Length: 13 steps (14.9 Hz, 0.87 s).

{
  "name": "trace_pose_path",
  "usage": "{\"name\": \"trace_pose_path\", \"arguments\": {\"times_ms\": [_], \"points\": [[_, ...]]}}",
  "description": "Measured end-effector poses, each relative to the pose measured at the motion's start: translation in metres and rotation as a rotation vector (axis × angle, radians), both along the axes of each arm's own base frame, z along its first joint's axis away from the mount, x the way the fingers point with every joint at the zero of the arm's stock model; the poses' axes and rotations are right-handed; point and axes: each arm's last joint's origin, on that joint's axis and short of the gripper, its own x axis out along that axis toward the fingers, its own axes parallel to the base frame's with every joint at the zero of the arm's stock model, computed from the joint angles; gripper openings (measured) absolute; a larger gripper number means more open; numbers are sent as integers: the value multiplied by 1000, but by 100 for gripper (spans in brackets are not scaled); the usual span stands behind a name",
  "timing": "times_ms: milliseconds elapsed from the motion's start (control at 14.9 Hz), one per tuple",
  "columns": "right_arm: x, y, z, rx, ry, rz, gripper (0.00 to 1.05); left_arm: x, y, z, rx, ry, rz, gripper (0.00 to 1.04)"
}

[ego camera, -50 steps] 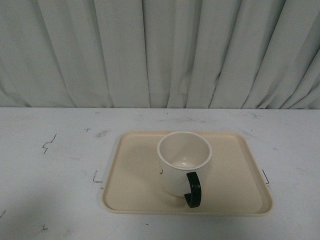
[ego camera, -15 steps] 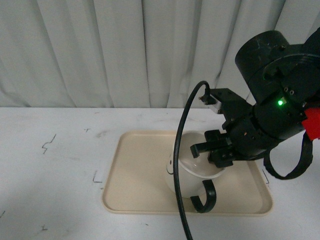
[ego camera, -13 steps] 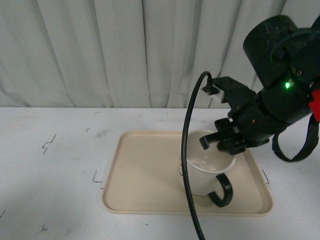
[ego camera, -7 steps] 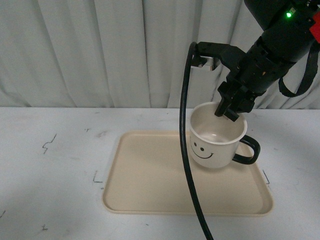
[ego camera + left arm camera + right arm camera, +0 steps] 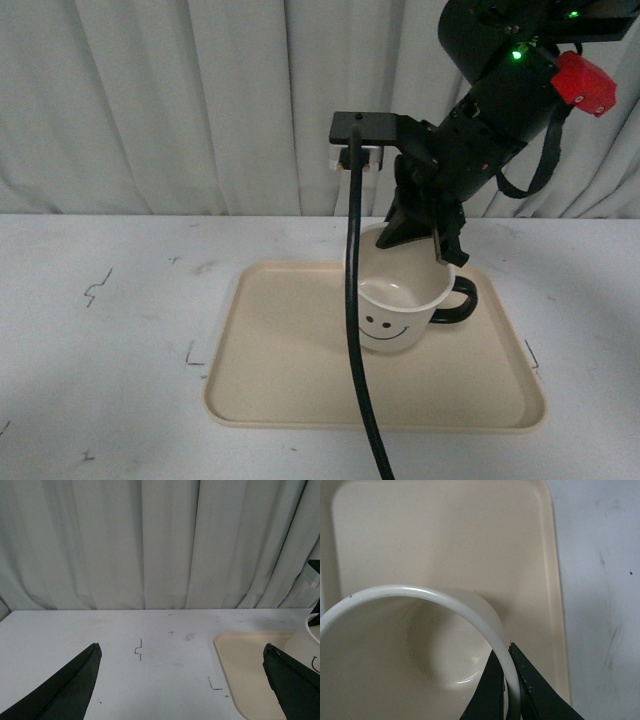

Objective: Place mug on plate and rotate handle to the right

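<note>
- Right claw is pinching the mug by its rim: one finger inside the wall, one outside, pressed together on it.
- The mug sits directly under the claw, over the plate. Most of the plate lies left of the claw, and its right edge is close by.
- The handle is just below the claw and sticks out to the right. The smiley face faces me. My read: rotation is about done, what's left is seat and release.
- The mug looks a bit tilted, and I can't tell if its base is flat on the plate. I'd lower straight down until it sits level, with no more wrist twist.
- Then spread the claw slowly and only a little, so the inner finger doesn't drag the wall and knock the handle off heading.
- Retract straight up, away from the handle side. A rim pinch is thin, so any sideways pull could tip the mug.
- The black cable hangs across the mug on the claw's left. I'd watch for it brushing the mug on the way out.
- Left claw is spread wide and parked over bare counter, well clear. Leave it there.
</note>
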Motion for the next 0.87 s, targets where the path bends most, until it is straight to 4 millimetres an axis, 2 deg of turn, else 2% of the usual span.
{"name": "trace_pose_path", "arguments": {"times_ms": [202,605,740,874], "points": [[-7,9,-9,-30,65,95,3,0,0,0,0,0,0,98],[-4,9,-21,-201,98,201,5,0,0,0,0,0,0,98],[1,14,-19,-235,20,223,30,0,0,0,0,0,0,98],[3,22,-10,-170,-51,239,59,0,0,0,0,0,0,98]]}}
